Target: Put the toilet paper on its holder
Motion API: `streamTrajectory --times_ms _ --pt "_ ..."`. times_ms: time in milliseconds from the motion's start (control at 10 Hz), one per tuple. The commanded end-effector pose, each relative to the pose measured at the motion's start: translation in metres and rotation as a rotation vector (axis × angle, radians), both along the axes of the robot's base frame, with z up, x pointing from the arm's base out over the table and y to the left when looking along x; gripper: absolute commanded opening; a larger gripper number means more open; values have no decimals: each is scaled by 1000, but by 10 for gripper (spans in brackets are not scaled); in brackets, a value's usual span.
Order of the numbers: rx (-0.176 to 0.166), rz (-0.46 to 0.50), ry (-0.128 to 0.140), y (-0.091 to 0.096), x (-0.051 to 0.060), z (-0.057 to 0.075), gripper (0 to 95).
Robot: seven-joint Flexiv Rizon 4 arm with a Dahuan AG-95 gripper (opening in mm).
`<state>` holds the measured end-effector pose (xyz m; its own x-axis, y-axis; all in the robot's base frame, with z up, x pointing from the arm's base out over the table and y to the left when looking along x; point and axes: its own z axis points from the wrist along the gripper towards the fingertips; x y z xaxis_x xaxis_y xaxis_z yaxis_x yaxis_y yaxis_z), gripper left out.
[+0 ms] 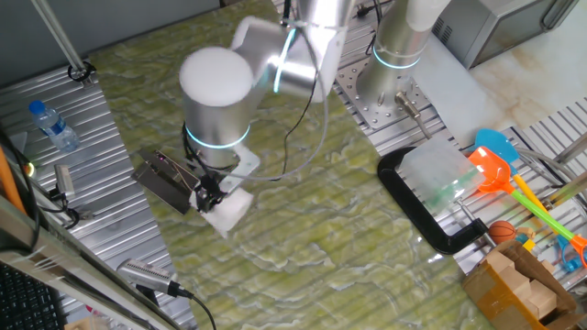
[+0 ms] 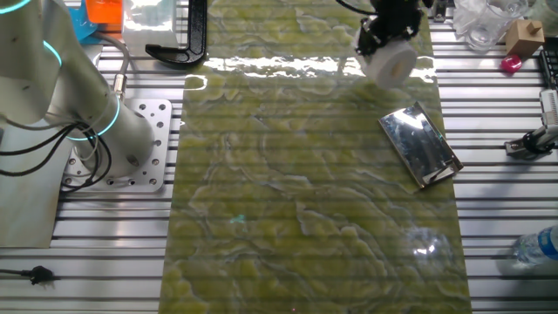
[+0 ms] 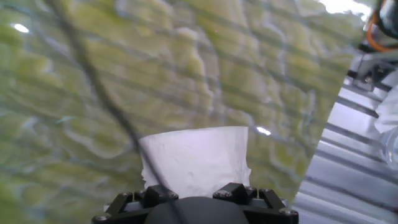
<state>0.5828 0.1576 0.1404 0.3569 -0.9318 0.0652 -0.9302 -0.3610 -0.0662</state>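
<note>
The toilet paper point(image 1: 229, 210), a white embossed roll, is held in my gripper point(image 1: 210, 193), which is shut on it. In the hand view the toilet paper point(image 3: 196, 158) fills the space just ahead of the black fingers point(image 3: 231, 190), over the green mat. The holder point(image 1: 163, 178), a dark shiny rectangular plate, lies on the mat right beside the roll, on its left. From the other fixed view the toilet paper point(image 2: 390, 61) hangs under the gripper point(image 2: 384, 37), apart from the holder point(image 2: 419, 145). The holder's rod is hard to make out.
A big black C-shaped clamp point(image 1: 417, 213) lies right of the mat, also in the other fixed view as the clamp point(image 2: 187, 44). A clear water bottle point(image 1: 53, 125) rests on the slatted table at left. Colourful toys point(image 1: 500, 170) and a cardboard box point(image 1: 518, 284) crowd the right edge.
</note>
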Motion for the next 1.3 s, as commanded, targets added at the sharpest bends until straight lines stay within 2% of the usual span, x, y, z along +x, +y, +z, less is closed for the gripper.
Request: streamTrajectory --times_ms 100,300,400,500,800,1100,1300 --pt "-7 2 -4 1 10 -9 0" --pt "0 4 -5 0 11 -13 0" --pt "15 0 -7 -1 12 -17 0" --pt "15 -3 -9 -2 12 -17 0" --pt "43 0 -9 -10 17 -16 0" --pt "47 -15 -14 -15 16 -16 0" --pt "81 -16 -12 -17 17 -20 0"
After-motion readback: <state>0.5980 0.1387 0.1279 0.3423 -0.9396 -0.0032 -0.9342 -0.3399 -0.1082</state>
